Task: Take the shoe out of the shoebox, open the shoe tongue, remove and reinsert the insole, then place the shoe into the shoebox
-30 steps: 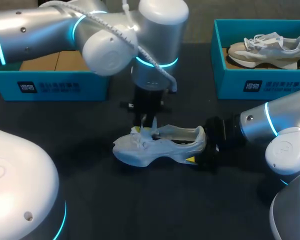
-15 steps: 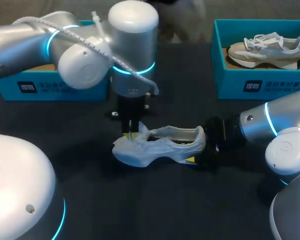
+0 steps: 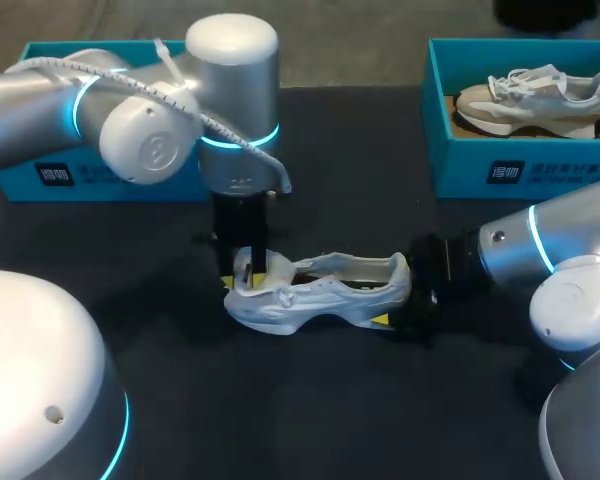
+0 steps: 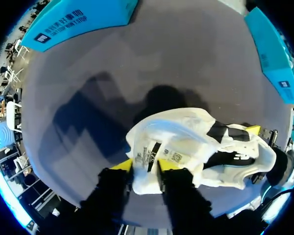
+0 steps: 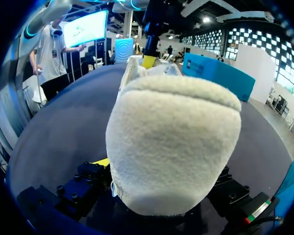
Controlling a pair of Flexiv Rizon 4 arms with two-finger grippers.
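**Tongue-opening stage: shoe out of its box with a gripper at each end**

Nearest the robot, the white shoe [image 3: 320, 292] stood on its sole on the dark table [image 3: 380, 420], outside either box, with toe toward the left arm and heel toward the right arm. The right gripper [image 3: 408, 305] had its fingers closed against the padded heel from two sides, which appeared to steady the shoe; one yellow tip showed beside the heel and the other was hidden behind it. At the toe end, the left gripper [image 4: 146, 166] came straight down from above and was opening at the tongue [image 4: 152, 156], its two yellow tips more than a fabric's thickness apart. The tongue was lifted clear of the shoe's opening.

Farther back, the left shoebox [image 3: 40, 180] stood behind the left arm, which hid its inside. The right shoebox [image 3: 520, 170] held a second shoe [image 3: 530, 100], beige, well apart from the work.

Judged from this layout, taking the shoe out was done and opening the tongue was under way. Removing and reinserting the insole, and returning the shoe to a box, remained.
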